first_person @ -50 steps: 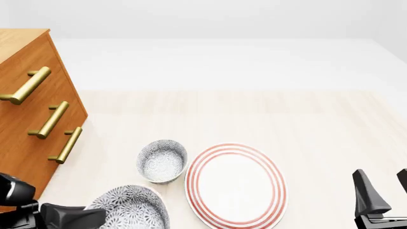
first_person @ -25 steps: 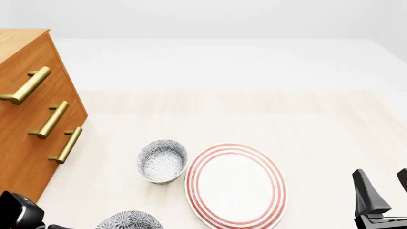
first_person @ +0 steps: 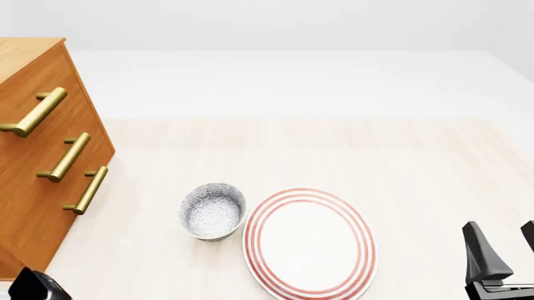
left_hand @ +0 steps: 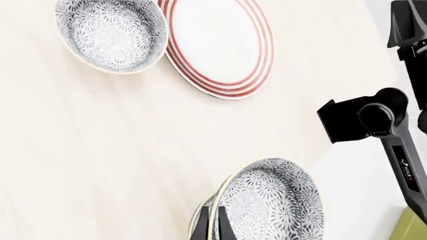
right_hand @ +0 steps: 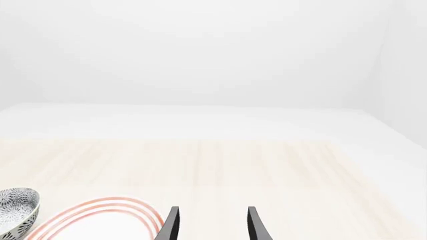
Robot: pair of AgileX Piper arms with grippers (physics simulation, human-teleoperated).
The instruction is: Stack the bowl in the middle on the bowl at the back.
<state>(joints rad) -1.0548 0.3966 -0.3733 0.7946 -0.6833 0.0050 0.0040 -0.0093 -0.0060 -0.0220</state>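
Item: small round white bowl with grey-black speckled floral pattern (left_hand: 270, 200), the middle one of the task. It is hanging from the left gripper (left_hand: 212, 219), whose jaws are pinching shut across its rim, one finger inside and one outside. It is lying outside the front view, seemingly raised over the near edge of the pale wooden bench (left_hand: 100, 150). Target: identical speckled back bowl (first_person: 212, 210), standing upright beneath the held one at the near edge, away from the large white red-ringed plate (first_person: 309, 245). The right gripper (right_hand: 210, 222) is idling at the bench's right side, its jaws parted and holding nothing. An orange wooden drawer chest with brass bar handles (first_person: 37, 156) is flanking the left.

Handling note, as a judgement: the step in hand is lowering the held bowl onto the one beneath it. It is likely going best with the bowl levelled, then centred over the opening. Since the outer finger is sitting where the two walls would nest, releasing just short of full seating is probably the safer course. The main risk is a tilted drop that knocks the target askew.
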